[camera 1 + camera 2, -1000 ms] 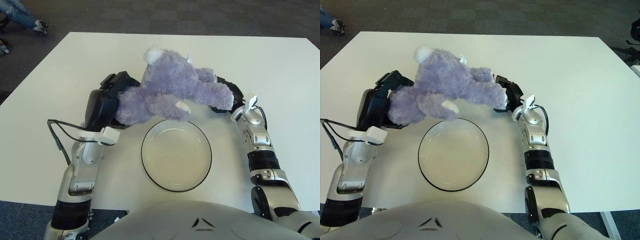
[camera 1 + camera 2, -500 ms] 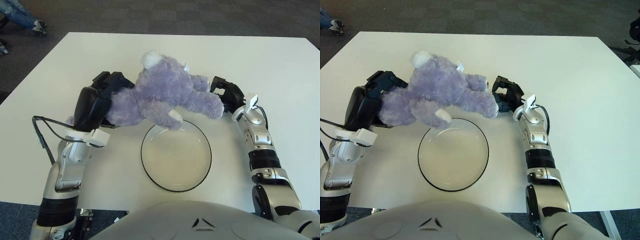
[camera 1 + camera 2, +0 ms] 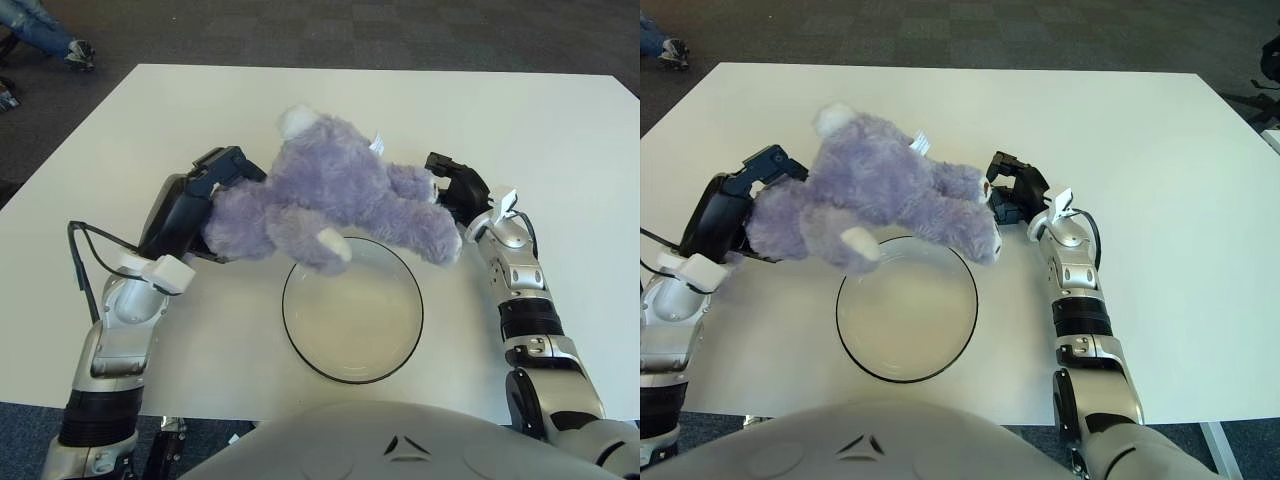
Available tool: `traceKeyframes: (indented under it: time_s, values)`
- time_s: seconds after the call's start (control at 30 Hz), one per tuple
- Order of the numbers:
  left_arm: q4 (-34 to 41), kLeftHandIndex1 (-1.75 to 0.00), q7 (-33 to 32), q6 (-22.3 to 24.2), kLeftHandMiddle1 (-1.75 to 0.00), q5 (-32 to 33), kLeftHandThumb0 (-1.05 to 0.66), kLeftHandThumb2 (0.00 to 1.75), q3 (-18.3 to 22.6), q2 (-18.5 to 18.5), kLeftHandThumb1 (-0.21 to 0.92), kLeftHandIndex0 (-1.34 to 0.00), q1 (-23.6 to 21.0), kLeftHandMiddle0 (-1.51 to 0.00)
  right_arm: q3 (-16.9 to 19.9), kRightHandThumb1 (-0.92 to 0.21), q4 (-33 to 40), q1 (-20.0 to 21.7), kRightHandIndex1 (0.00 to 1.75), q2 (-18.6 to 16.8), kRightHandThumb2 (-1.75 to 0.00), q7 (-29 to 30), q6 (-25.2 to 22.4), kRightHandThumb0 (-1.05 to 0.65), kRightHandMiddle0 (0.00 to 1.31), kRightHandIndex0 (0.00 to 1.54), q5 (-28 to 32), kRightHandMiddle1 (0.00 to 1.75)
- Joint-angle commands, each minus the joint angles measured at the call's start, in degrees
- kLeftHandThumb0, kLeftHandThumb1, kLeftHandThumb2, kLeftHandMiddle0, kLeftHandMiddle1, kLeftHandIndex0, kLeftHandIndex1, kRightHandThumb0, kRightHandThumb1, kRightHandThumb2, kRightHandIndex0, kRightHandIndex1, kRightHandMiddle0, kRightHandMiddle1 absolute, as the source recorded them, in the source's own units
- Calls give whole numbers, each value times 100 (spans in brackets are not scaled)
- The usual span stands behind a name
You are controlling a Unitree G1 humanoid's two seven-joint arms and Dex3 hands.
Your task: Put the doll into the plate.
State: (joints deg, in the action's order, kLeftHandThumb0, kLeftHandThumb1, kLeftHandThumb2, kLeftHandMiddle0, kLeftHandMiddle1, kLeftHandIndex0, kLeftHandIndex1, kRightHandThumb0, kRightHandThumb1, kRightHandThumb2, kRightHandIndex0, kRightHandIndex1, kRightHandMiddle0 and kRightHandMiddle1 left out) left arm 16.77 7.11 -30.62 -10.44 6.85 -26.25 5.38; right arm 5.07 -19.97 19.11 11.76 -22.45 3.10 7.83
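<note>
The plate [image 3: 352,311] sits nearest the robot's body, bare and ringed by a dark rim, with open counter [image 3: 560,130] on every side of it. Just beyond its far rim hangs the doll [image 3: 335,200], a purple plush toy held off the surface, its long axis running crosswise from the left robot hand [image 3: 195,212] toward the right robot hand [image 3: 455,190]. The left robot hand is wrapped around the doll's rear end, fingers clamped into the fur, so the whole toy stretches away from it to its right. One white-tipped paw and the limb nearest the right robot hand already overhang the plate's far edge; the bulk of the body is still past that rim.

The right robot hand shows just beside the doll's outstretched limb, on its far right side. Its fingers look loosely spread and I see nothing gripped in them, though the limb hides part of the hand.

So the carrying falls to the left robot hand, and the plate lies toward the robot and to that hand's right. Behind the doll the counter runs broad and bare to its far edge.
</note>
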Motion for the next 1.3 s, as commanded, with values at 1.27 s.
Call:
traceKeyframes:
  time_s: [1.27]
  values:
    - [-2519, -175, -935, -3610, -175, -1632, 65, 175, 614, 251, -3, -117, -1256, -91, -37, -27, -114, 132, 175, 100, -137, 23, -4, -50, 65, 124, -41, 175]
